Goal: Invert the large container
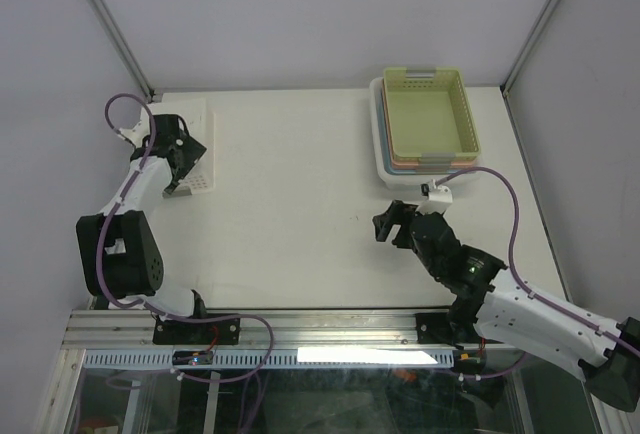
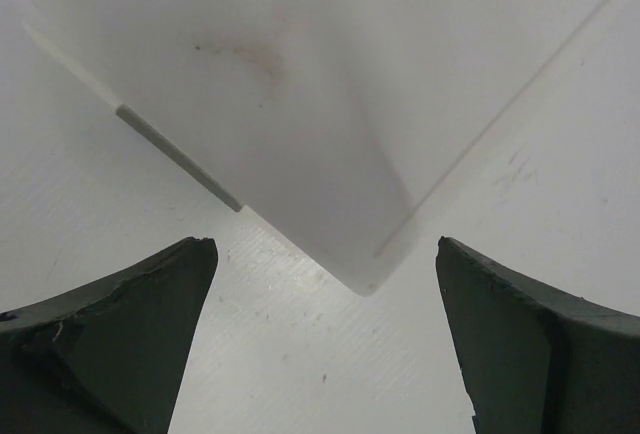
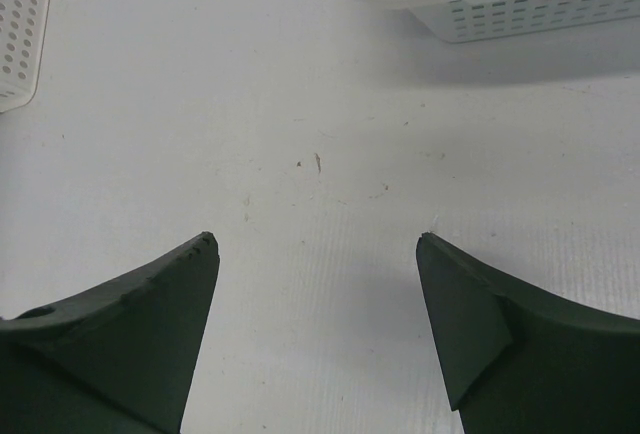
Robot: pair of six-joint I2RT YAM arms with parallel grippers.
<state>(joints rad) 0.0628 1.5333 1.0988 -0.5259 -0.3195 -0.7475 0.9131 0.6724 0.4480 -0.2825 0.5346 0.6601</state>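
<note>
Container (image 2: 300,94) under left hand (image 2: 325,254) (jaws apart)

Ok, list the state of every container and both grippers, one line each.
White perforated plastic container: appears upside down, with the flat base facing up.
Green perforated plastic basket: upright, open side up, empty, nested on top of a stack.
Pale baskets beneath it: upright, nested.
Left gripper: open, empty, above the white container's corner.
Right gripper: open, empty, above bare table.
</note>
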